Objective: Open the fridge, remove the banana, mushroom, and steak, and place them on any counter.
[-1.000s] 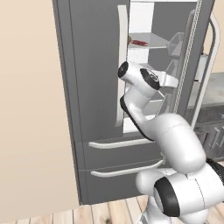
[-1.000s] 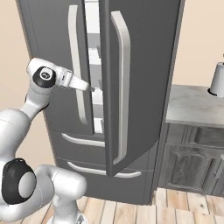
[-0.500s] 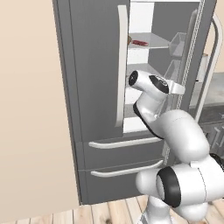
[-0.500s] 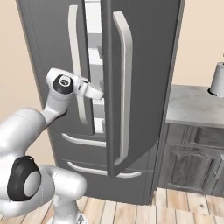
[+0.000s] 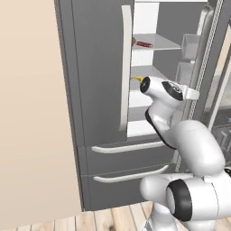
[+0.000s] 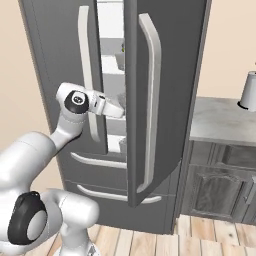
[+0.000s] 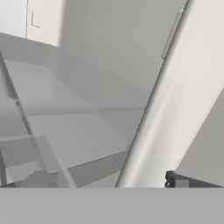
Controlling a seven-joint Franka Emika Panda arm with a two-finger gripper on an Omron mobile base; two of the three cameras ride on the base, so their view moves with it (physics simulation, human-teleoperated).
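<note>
arm: over the last second it drops from shoulder height and reaches forward, so the gripper (image 6: 121, 111) now pokes into the gap between the two fridge (image 5: 97, 67) doors
meaning: the right door is only partly open and still swinging wider, so I judge the opening step still under way and the first pick not begun; nothing is out of the fridge yet
gripper: jaws spread wide, nothing between them; in the hand view one dark fingertip (image 7: 192, 180) sits at the lower right, just beside a pale door edge
banana: (image 5: 138, 79) a yellow tip with a dark end peeks out just behind the wrist, on the middle shelf, close ahead of the tool
steak: (image 5: 144, 44) red slab on the shelf above the tool, well apart from it
mushroom: a small brown shape sits just left of the steak at the door edge; too hidden to be sure
counter: (image 6: 220, 122) off to the tool's right, past the open door; a pale pot (image 6: 248, 91) stands at its far end
left base view: gives the shelves and the food
right base view: hides the food behind the door but shows how far the hand is in, and the counter
hand view: pale shelf planes only, no food ahead of the fingers
</note>
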